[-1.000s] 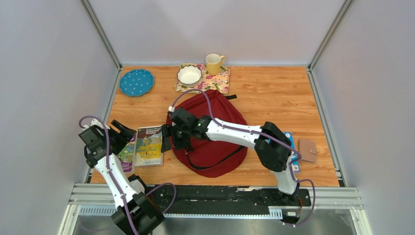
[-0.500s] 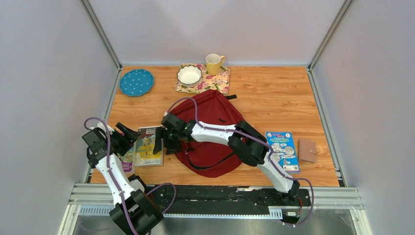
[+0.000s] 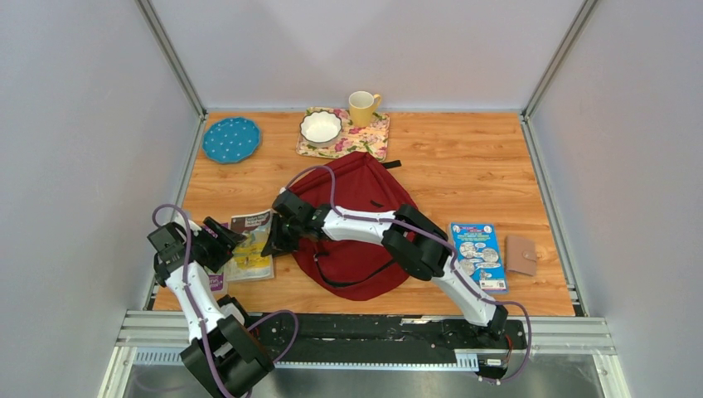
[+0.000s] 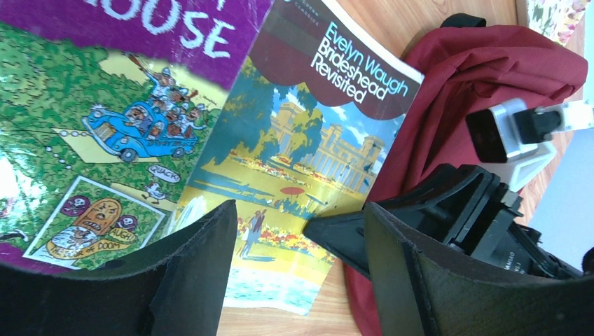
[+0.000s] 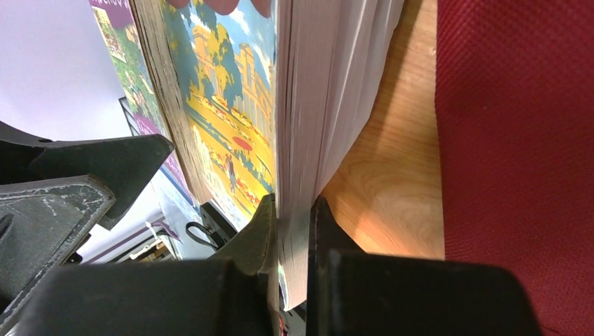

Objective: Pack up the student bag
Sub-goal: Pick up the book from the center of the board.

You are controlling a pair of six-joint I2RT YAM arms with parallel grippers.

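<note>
The student bag (image 3: 356,264) lies flat mid-table, dark red, with the right arm reaching across it to the left. My right gripper (image 3: 273,240) is shut on the page edge of a paperback book (image 3: 253,249), "Brideshead Revisited"; the right wrist view shows the jaws (image 5: 293,210) pinching the pages (image 5: 329,91) beside the bag's fabric (image 5: 518,140). My left gripper (image 3: 225,239) stands open just above the same paperback (image 4: 294,161), holding nothing between its fingers (image 4: 300,210). A purple picture book (image 4: 105,105) lies under the paperback's left side.
A blue book (image 3: 478,253) and a brown wallet (image 3: 521,254) lie right of the bag. At the back are a blue plate (image 3: 231,138), a white bowl (image 3: 320,127) and a yellow mug (image 3: 361,108) on a floral mat (image 3: 373,137).
The right gripper slid left off the bag and closed on the paperback's right edge. The left gripper moved right and nearer, over the books, its jaws narrowing slightly.
</note>
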